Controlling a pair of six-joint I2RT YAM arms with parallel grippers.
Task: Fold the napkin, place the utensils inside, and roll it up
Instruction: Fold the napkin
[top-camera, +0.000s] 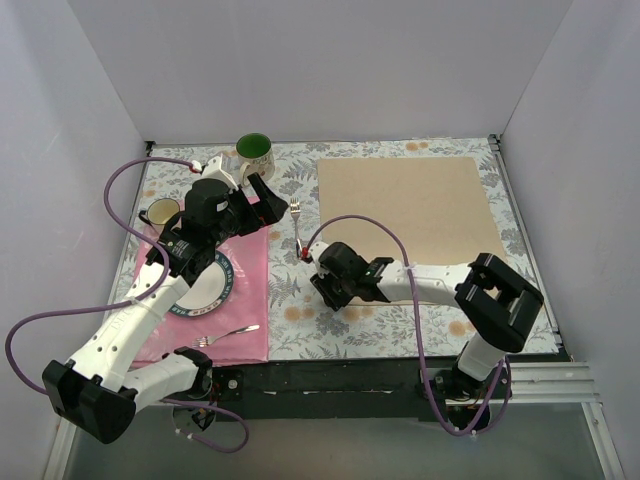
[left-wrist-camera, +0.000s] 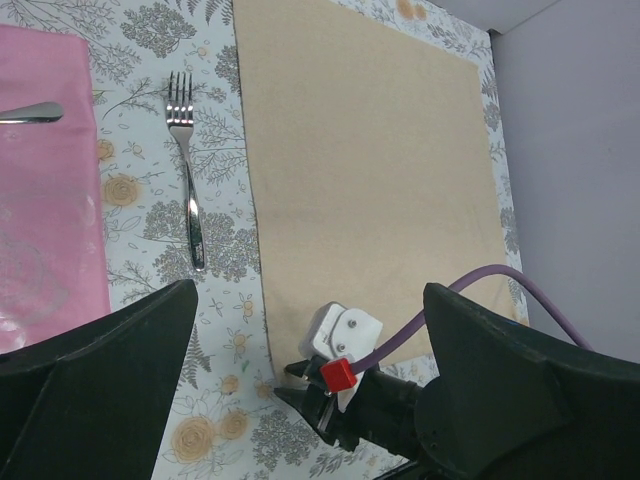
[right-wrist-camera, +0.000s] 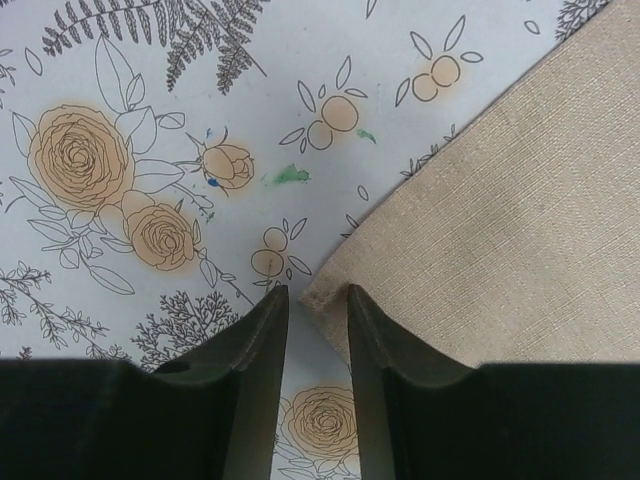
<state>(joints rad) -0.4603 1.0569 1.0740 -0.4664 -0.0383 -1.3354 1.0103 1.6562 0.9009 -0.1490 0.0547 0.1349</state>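
Right now my left hand (top-camera: 240, 183) hangs wide open and empty. A fork (left-wrist-camera: 185, 165) lies just left of the napkin (top-camera: 410, 205), which is spread flat. To start the fold cleanly, I judge I should close my right hand (right-wrist-camera: 318, 315) now to pinch the corner. Its jaws stand narrowly apart, holding nothing, with the napkin's near-left corner already between their tips.

a robotics lab booth: plain white walls (top-camera: 330, 70) box in a table (top-camera: 330, 388) under a floral tablecloth (top-camera: 350, 330), two robot arms (top-camera: 130, 335) bolted at its edge.
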